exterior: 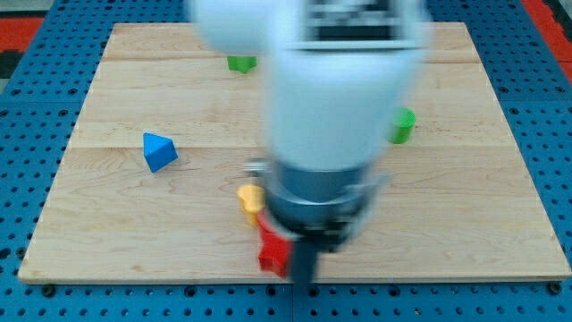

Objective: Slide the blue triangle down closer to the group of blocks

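Note:
The blue triangle lies on the wooden board at the view's left, alone. A group shows at the bottom centre: a yellow block and a red block, both partly hidden by the arm's blurred body. The dark rod comes down at the bottom centre; my tip sits just right of the red block, near the board's bottom edge. The tip is far to the right of and below the blue triangle.
A green block lies near the top, left of centre, partly hidden by the arm. Another green block lies at the right. A blue pegboard surrounds the board. More blocks may be hidden behind the arm.

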{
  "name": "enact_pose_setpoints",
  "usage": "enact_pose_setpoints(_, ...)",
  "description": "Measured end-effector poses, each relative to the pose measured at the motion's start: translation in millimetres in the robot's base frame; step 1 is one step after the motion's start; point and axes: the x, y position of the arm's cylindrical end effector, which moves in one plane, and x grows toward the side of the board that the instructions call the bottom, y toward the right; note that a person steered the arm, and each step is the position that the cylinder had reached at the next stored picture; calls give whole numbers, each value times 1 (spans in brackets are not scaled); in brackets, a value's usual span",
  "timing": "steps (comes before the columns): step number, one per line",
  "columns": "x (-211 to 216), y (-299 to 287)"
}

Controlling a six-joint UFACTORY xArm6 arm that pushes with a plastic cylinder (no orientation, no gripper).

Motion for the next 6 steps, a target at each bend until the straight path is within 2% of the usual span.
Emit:
enact_pose_setpoints(1,0,-39)
enact_pose_setpoints(3,-24,-38)
enact_pose_setpoints(4,-46,-132)
enact_pose_setpoints(5,-136,-154)
enact_pose_setpoints(6,-173,-158)
